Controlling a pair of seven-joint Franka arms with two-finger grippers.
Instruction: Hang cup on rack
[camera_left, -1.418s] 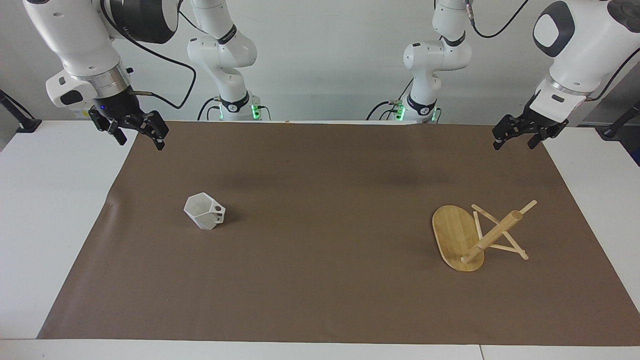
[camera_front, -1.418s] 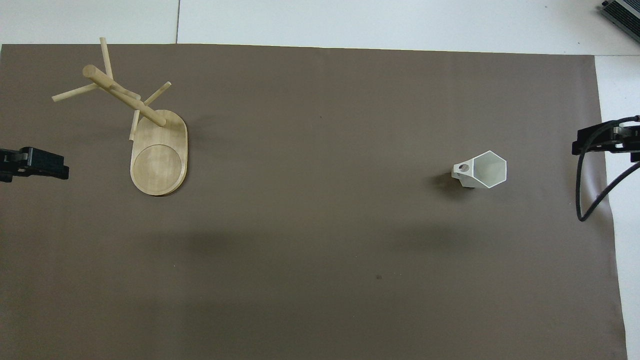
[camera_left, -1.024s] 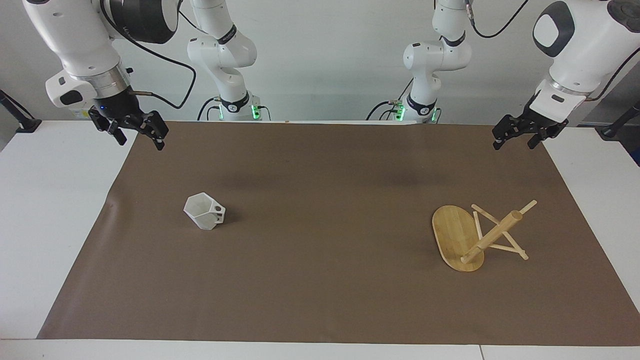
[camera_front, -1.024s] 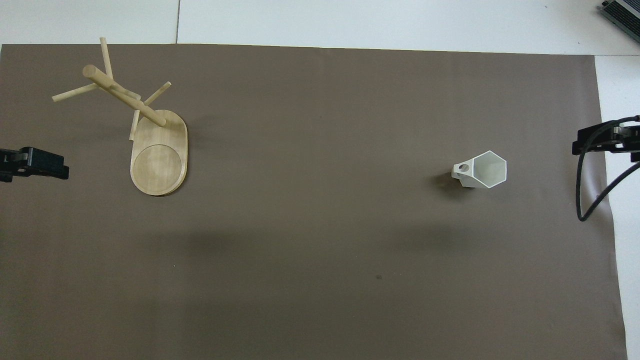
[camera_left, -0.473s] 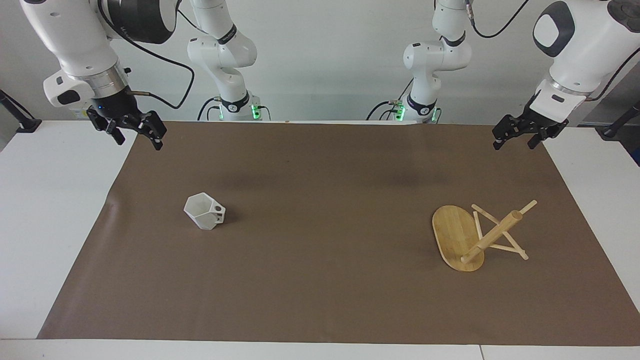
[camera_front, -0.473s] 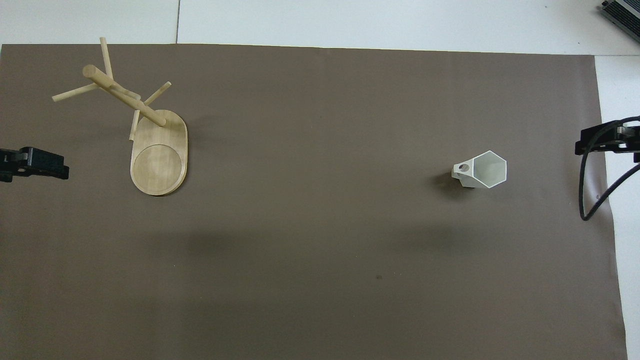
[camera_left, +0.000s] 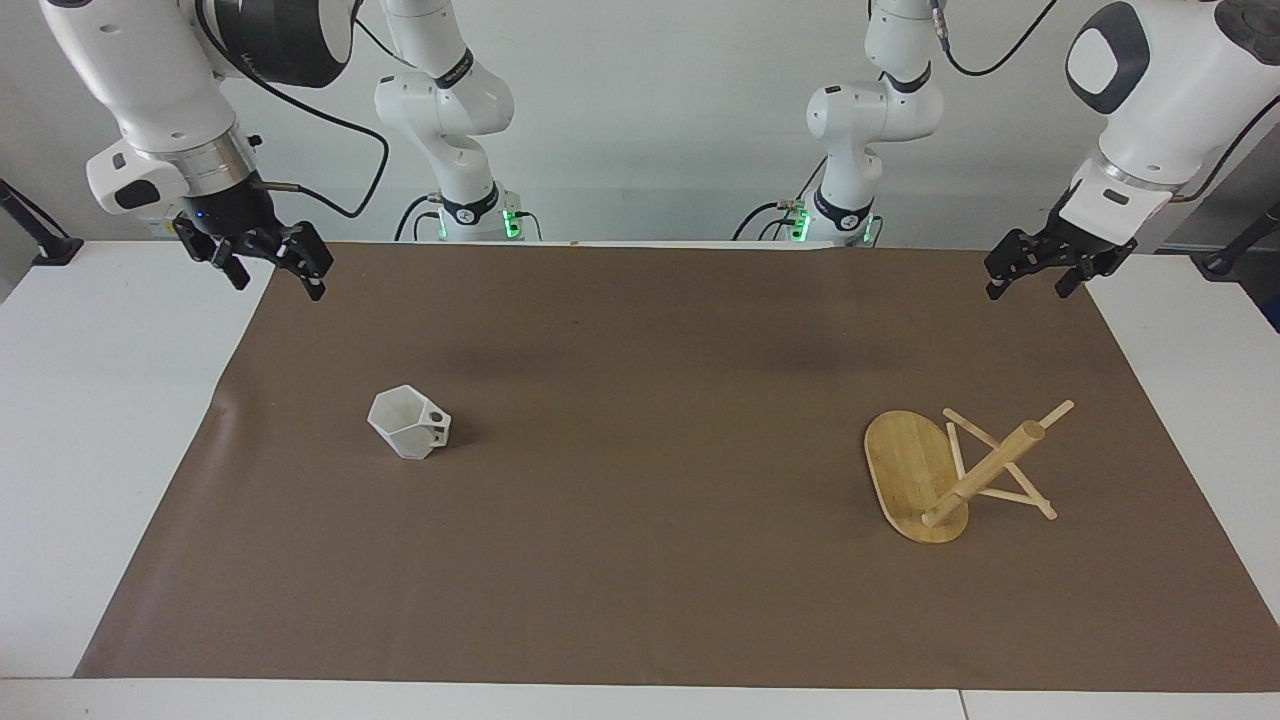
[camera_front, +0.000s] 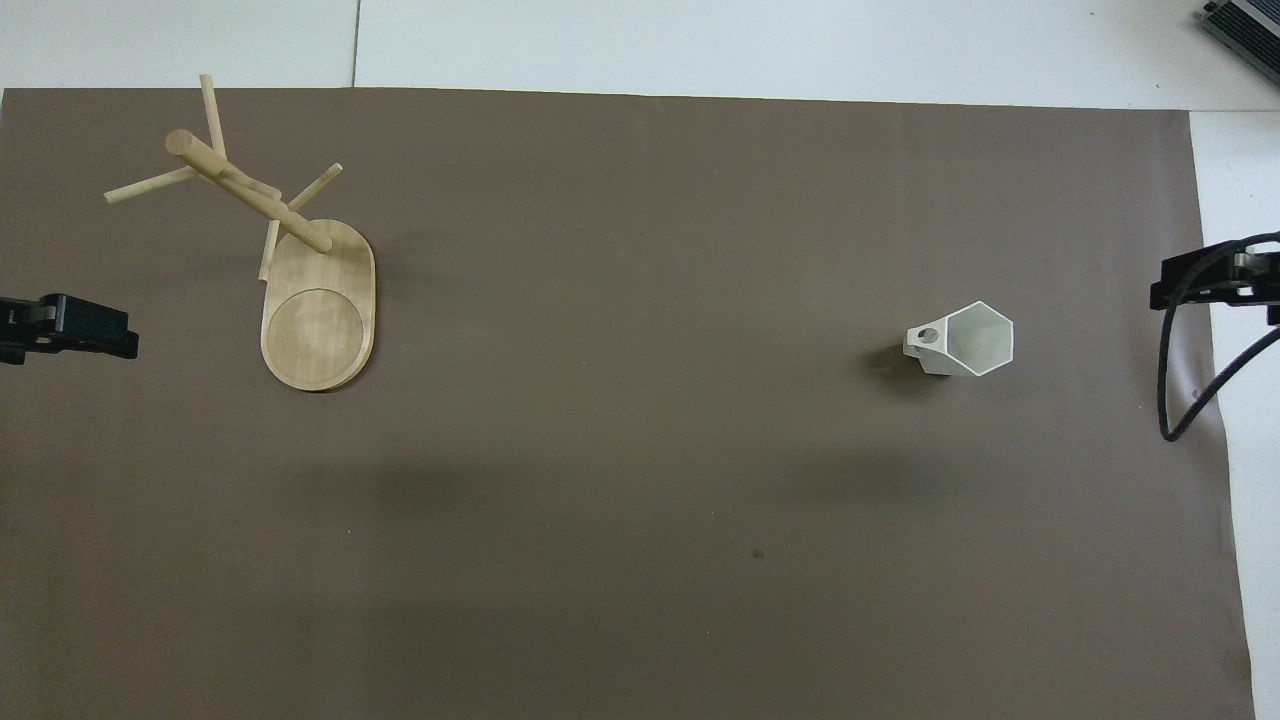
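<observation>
In the facing view, your right gripper (camera_left: 268, 270) hangs with its jaws spread wide and holding nothing, over the brown mat's (camera_left: 640, 600) corner at the right arm's end. The cup (camera_left: 409, 423) stands upright on the mat below that claw and well apart from it, toward the table's middle, its pierced handle turned away from the claw toward the rack. Your left gripper (camera_left: 1034, 268) waits over the opposite corner, also wide and empty. The rack (camera_left: 955, 472) stands below it, well apart; its post and pegs look slanted from this angle, which I judge to be perspective.

In the overhead view, only the tips show: the right gripper (camera_front: 1205, 280) at the picture's edge beside the cup (camera_front: 962, 340), the left gripper (camera_front: 70, 328) just beside the rack's oval base (camera_front: 318, 320).

Nothing is grasped yet, so the risks lie ahead. The cup tapers and is faceted; if you close across slanted faces it may squirt out or tip. Grip the handle itself and you block the hole the peg needs. The pegs are thin and the rack is light: arrive off-line and you may shove or topple it instead of threading the hole.
</observation>
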